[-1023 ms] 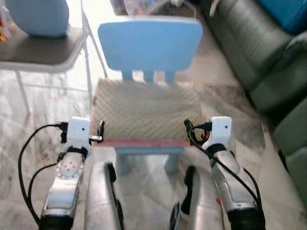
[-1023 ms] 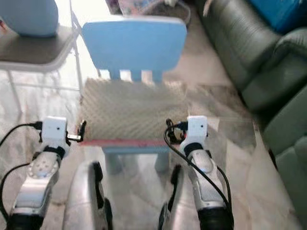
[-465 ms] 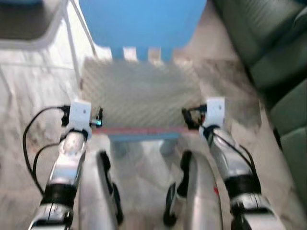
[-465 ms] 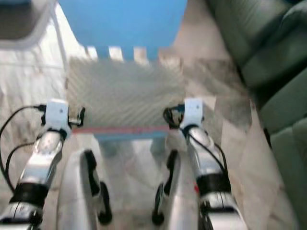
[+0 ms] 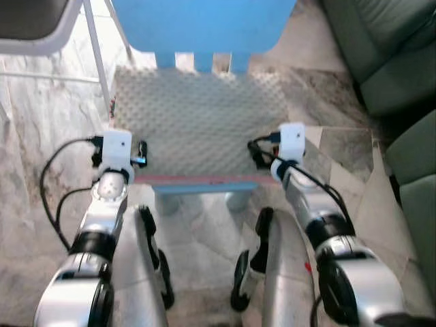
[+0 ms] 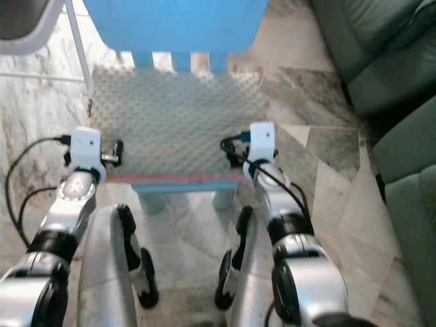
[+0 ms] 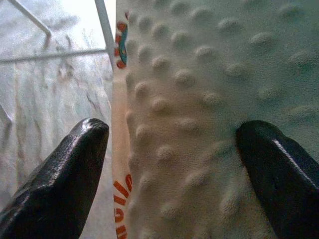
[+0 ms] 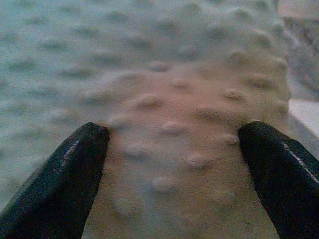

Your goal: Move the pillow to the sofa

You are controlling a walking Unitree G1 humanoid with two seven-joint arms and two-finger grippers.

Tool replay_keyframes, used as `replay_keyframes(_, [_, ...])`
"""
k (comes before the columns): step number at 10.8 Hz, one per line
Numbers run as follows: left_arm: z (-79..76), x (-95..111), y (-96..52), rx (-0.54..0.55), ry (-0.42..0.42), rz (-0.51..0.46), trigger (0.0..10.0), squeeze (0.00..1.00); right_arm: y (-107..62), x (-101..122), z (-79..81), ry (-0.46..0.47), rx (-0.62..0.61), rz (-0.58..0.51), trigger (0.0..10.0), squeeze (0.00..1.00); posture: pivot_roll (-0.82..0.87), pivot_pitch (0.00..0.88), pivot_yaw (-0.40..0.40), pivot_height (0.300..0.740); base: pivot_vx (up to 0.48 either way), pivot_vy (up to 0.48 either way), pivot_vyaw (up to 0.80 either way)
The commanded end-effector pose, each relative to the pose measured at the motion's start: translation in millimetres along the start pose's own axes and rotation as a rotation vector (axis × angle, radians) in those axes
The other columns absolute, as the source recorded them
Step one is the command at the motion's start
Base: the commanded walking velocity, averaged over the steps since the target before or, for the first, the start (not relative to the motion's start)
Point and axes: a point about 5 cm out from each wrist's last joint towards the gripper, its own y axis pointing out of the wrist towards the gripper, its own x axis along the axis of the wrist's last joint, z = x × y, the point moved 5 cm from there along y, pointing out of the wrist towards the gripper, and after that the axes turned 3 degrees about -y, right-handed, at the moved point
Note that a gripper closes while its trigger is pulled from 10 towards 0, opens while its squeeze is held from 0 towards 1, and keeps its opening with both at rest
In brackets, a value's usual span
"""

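Left jaws point(image 7: 172, 149): we are seeing both black fingers point(image 7: 65, 169) spread wide, straddling the left edge of the pillow point(image 5: 201, 122); one finger is sitting off the edge over the floor side, the other pressing into the bumpy top. Not closed on it.

Right jaws point(image 8: 174, 159): also standing wide, both fingers point(image 8: 67, 169) resting on the dimpled fabric at the pillow's right front corner, fabric bulging up between them. No clamp yet.

In the head views we are looking down on the left gripper point(image 5: 139, 160) at about 9 o'clock of the pillow's front edge and the right gripper point(image 5: 259, 155) at about 3 o'clock, each under its white wrist box, black cables looping back along the silver arms.

The pillow is lying flat on the seat of the blue chair point(image 5: 204, 24), covering it fully. It is pale grey-green with raised dots, and a red strip is running along its front edge at 6 o'clock. Orange markings are showing on its left border in the left wrist view.

The chair's backrest is rising at 12 o'clock. A white metal leg point(image 5: 99, 58) of another piece of furniture is standing at 10 o'clock. The dark green sofa point(image 5: 388, 61) is sitting at 2 to 3 o'clock, apart from the chair. Marble floor point(image 5: 41, 122) is underlying everything.
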Motion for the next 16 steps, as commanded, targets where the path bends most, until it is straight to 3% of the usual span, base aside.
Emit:
replay_keyframes(1, [-7.0, -24, -3.7, -0.027, -0.006, 0.085, 10.0, 0.00, -1.3, -17, -2.9, -0.005, -0.029, 0.061, 10.0, 0.00, 0.02, 0.414, -0.099, 0.530, 0.000, 0.000, 0.00])
replay_keyframes(3, [-21.3, -36, -1.6, -0.063, -0.029, 0.161, 10.0, 0.00, 0.2, -31, 1.3, -0.021, -0.038, 0.138, 10.0, 0.00, 0.02, 0.408, -0.094, 0.530, 0.000, 0.000, 0.00])
replay_keyframes(4, [-26.4, -40, -1.8, -0.078, -0.025, 0.180, 6.5, 0.00, 0.3, -35, 5.2, -0.011, -0.025, 0.153, 6.8, 0.00, 0.02, 0.407, -0.093, 0.530, 0.000, 0.000, 0.00])
replay_keyframes(5, [-35.8, -47, -4.6, -0.117, 0.000, 0.201, 0.0, 0.00, -0.3, -39, 7.2, -0.005, -0.025, 0.160, 0.0, 0.00, 0.02, 0.405, -0.093, 0.530, 0.000, 0.000, 0.00])
replay_keyframes(16, [-39.7, -50, -5.0, -0.125, -0.002, 0.197, 0.0, 0.00, -1.5, -46, 9.7, 0.024, -0.026, 0.172, 0.0, 0.00, 0.01, 0.420, -0.095, 0.530, 0.000, 0.000, 0.00])
